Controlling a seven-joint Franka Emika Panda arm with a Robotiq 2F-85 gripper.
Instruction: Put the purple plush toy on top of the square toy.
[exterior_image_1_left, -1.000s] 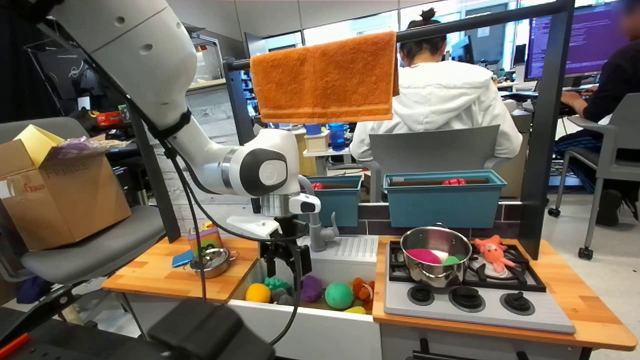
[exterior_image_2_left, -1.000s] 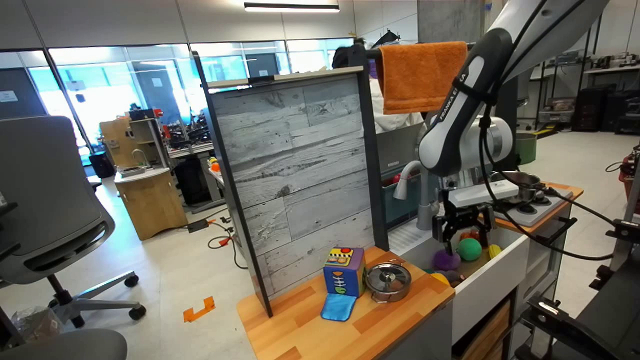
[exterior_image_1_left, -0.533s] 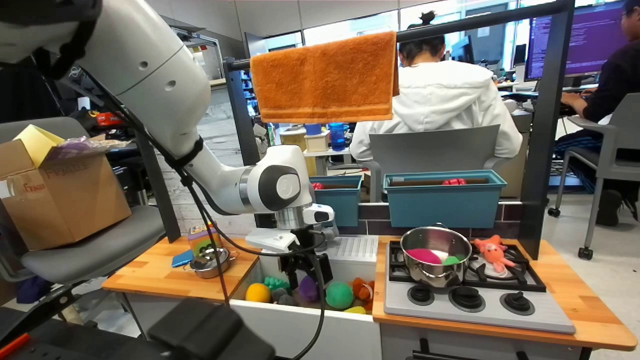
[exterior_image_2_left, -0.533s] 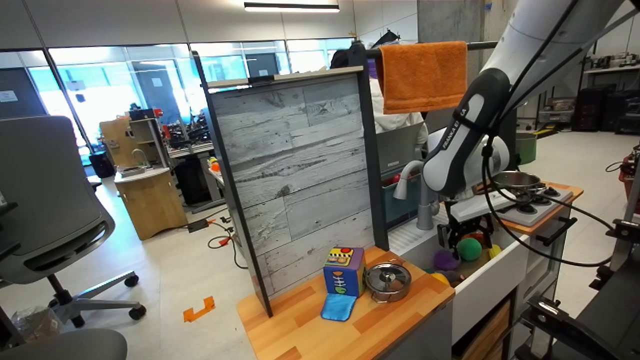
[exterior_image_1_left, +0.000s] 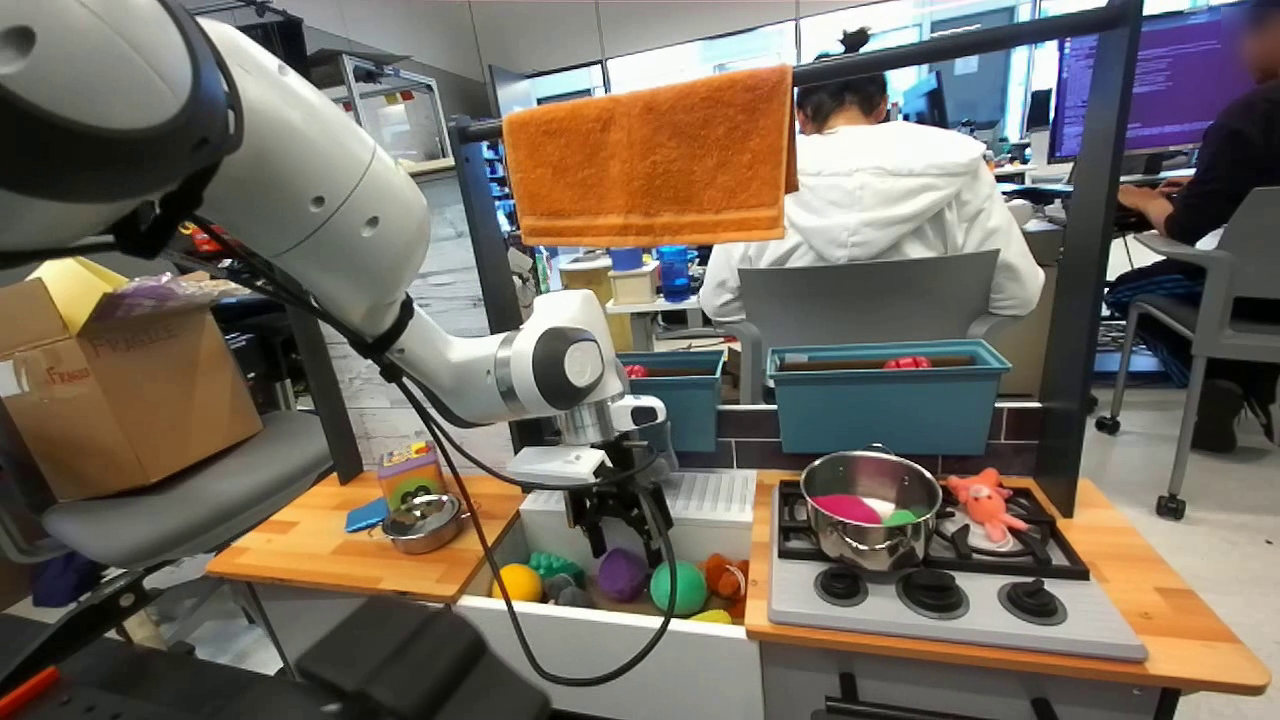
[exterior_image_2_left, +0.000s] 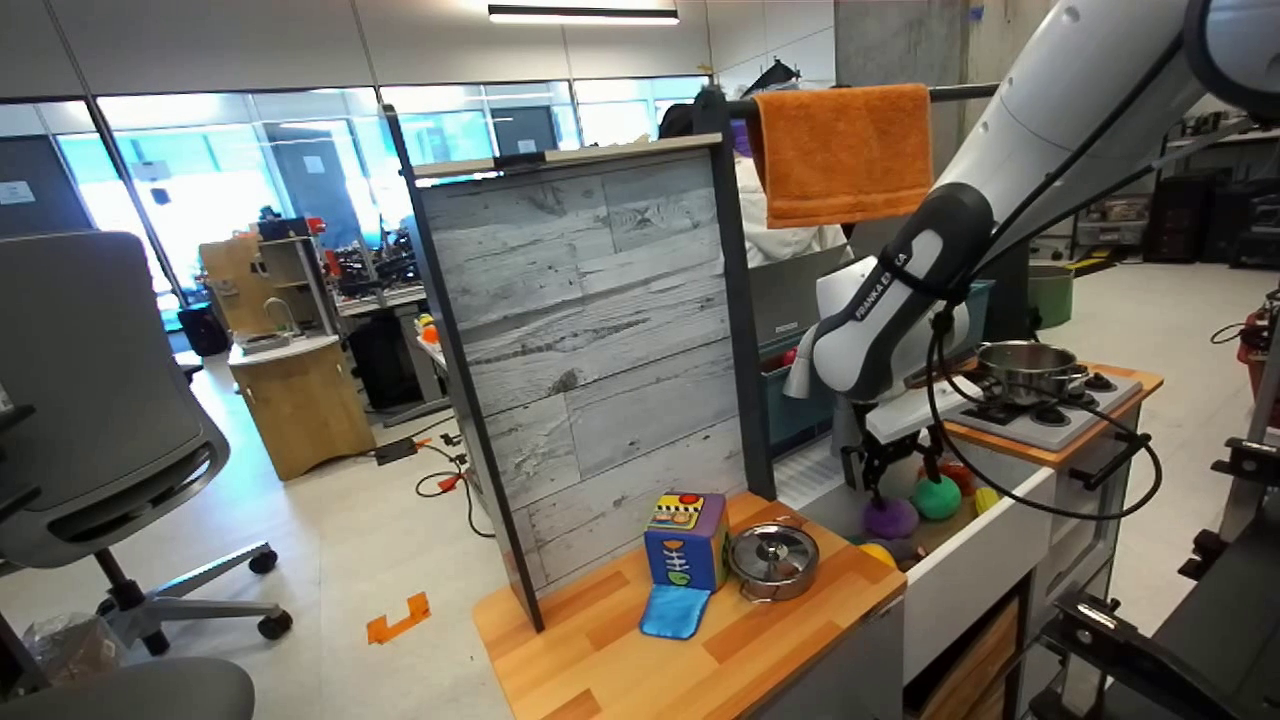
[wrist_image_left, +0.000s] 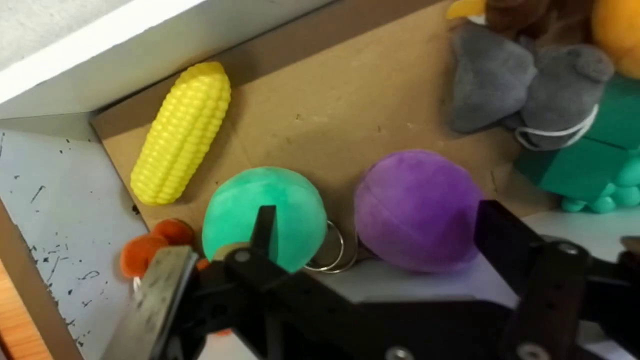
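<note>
Black two-fingered gripper (wrist_image_left: 377, 225), jaws parted, over the round purple plush toy (wrist_image_left: 412, 210).
It lies in the white-walled bin (wrist_image_left: 100, 37) near a mint-green plush ball (wrist_image_left: 295, 210); well apart, a multicoloured cube-shaped toy (exterior_image_2_left: 686, 545) stands on the wooden counter (exterior_image_2_left: 600, 655) beside a lidded steel pot (exterior_image_2_left: 775, 565).

- In an exterior view, a pan (exterior_image_1_left: 420, 537) partly hides the square toy (exterior_image_1_left: 411, 474).
- A finger (wrist_image_left: 264, 231) of the hand (wrist_image_left: 377, 210) partly covers the green ball (wrist_image_left: 295, 205).
- The orange ball (wrist_image_left: 621, 35) runs off the wrist view's edge.

Plush toy (wrist_image_left: 415, 210) in basin (exterior_image_1_left: 600, 642) | square toy (exterior_image_2_left: 686, 545) on counter (exterior_image_2_left: 620, 672) | beside pan (exterior_image_2_left: 775, 568)
</note>
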